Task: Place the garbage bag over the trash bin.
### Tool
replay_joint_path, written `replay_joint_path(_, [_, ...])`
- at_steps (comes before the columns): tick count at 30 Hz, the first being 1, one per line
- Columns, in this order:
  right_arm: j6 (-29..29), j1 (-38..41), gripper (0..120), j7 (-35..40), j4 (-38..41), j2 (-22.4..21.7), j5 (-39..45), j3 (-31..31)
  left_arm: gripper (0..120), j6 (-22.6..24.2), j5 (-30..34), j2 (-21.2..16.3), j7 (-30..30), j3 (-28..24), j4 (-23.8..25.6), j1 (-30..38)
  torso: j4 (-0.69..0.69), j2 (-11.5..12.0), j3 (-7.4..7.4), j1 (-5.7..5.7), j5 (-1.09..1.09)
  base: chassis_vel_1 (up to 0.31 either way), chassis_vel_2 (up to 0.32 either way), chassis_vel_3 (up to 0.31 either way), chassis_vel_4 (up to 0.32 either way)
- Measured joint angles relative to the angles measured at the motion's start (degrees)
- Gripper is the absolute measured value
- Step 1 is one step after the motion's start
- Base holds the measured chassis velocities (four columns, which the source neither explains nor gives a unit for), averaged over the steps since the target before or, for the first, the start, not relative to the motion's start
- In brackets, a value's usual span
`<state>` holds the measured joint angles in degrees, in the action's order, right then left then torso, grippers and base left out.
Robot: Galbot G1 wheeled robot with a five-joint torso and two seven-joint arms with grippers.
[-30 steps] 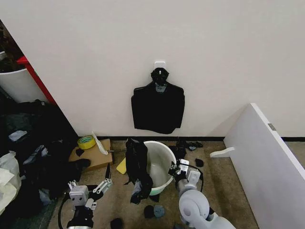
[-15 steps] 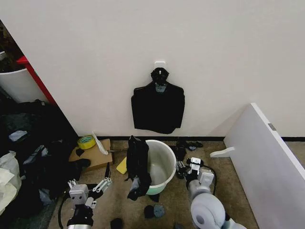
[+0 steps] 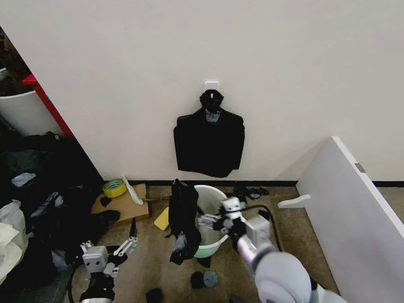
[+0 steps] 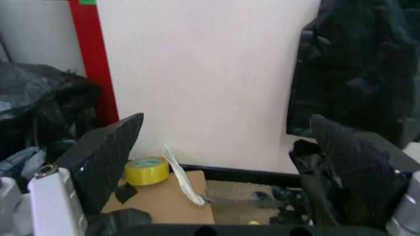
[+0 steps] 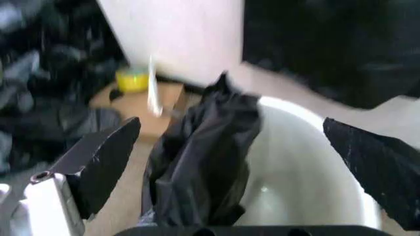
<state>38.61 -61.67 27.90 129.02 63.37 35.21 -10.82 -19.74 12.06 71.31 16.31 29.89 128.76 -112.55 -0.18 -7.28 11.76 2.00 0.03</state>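
The garbage bag [image 3: 183, 218] drapes over the trash bin [image 3: 214, 243] rim; right gripper [image 3: 218, 214] hovers above it, jaws spread; left gripper [image 3: 120, 249] beside, spread.

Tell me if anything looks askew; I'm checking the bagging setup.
Yes: the garbage bag hangs bunched over one side of the trash bin rim, not spread round it. The right tool is open above the bin.

Bins: one white bin [image 3: 213, 222] on the floor.
Bags: one black bag [image 3: 184, 221] draped over the bin's rim.
Bag bundles: one bundle [image 3: 209, 142] on the wall above the bin.
Tape rolls: one yellow roll [image 3: 114, 187] left of the bin.
Grippers: two, left gripper [image 3: 117, 250] and right gripper [image 3: 216, 213], both open.
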Motion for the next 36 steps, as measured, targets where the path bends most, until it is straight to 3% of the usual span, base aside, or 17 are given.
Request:
replay_joint_path(6, [2.6,5.4,100,3.5,-7.8,5.8,1.0,-4.6,100,0.5,-0.5,0.3,0.0,-1.0,0.0,1.2,-0.01,0.0,0.00,0.00,0.01,0.000,0.000,0.000,0.000])
replay_joint_path(10, [2.4,6.8,91,4.8,-11.0,7.3,1.6,-5.0,100,0.6,-0.9,0.3,0.0,-1.5,-0.3,1.6,-0.01,0.0,0.00,0.00,-0.01,0.000,0.000,0.000,0.000])
replay_joint_path(23, [1.0,8.5,40,10.8,-17.0,10.8,11.8,-4.2,100,0.7,-1.2,-0.2,0.0,-2.5,-2.0,3.5,-0.01,0.0,-0.01,0.00,0.01,0.000,0.000,0.000,0.000])
replay_joint_path(36, [-0.1,8.1,0,12.0,-16.3,9.6,14.9,-3.3,100,4.4,-0.7,-2.4,0.3,-3.5,-2.2,5.0,-0.01,0.0,-0.01,-0.01,0.01,0.000,0.000,0.000,0.000])
